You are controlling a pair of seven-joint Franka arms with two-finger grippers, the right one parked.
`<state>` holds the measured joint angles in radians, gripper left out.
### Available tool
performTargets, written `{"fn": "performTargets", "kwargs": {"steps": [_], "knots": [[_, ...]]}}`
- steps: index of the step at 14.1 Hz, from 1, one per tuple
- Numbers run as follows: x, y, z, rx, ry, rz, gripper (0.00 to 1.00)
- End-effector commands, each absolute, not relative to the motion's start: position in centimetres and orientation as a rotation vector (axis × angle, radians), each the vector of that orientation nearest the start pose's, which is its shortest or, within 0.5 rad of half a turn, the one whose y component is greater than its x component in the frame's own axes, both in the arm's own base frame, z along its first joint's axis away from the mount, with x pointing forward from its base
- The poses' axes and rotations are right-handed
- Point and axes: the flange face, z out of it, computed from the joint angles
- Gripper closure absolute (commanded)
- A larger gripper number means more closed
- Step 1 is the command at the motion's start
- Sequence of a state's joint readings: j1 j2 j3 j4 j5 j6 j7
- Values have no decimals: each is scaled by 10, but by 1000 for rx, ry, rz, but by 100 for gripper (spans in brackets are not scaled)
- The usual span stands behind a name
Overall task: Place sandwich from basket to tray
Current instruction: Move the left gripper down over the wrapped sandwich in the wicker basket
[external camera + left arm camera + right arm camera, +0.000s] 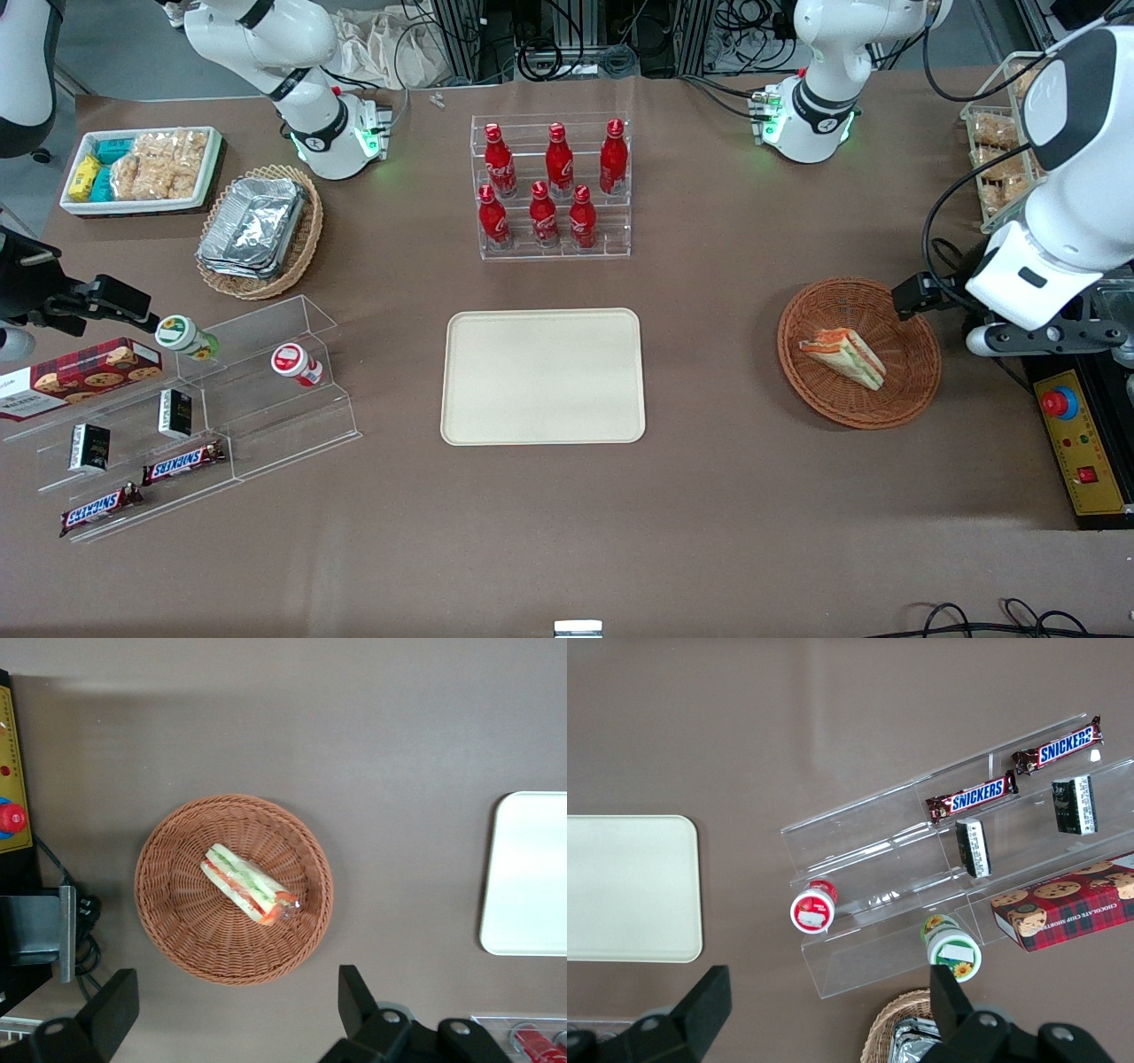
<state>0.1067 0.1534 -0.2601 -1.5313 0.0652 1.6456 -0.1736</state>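
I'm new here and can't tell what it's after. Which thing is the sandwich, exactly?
Find the cream tray at the table's middle, then look toward the working arm's end to the round reddish-brown basket. The sandwich lies in it: a white bread wedge with orange-red and green layers, the only thing in the basket. The gripper hovers above, fingers open.

Count it up: one sandwich [843,354] in one round basket [912,390], one tray [543,377], six red bottles [548,183], two Snickers bars [182,462], two small pots [299,364], and one hand [235,1010] hovering with fingers apart.
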Motion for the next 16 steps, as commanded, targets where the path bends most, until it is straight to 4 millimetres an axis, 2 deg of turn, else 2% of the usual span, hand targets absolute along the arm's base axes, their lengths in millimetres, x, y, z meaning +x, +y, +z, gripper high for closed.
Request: {"fn": "performTargets", "kwargs": {"steps": [1,3,4,5,7,10,12,16], "knots": [[603,-65,564,-3085,-51,76,0],[603,-64,562,-3089,-49,84,0],[606,-65,553,-3087,-60,107,0],[606,-65,543,-3082,-75,141,0],[598,-65,518,-3043,-276,229,0],[591,-65,482,-3007,-399,269,0],[585,-65,458,-2914,-755,253,0],[575,-67,400,-2726,-1239,131,0]]}}
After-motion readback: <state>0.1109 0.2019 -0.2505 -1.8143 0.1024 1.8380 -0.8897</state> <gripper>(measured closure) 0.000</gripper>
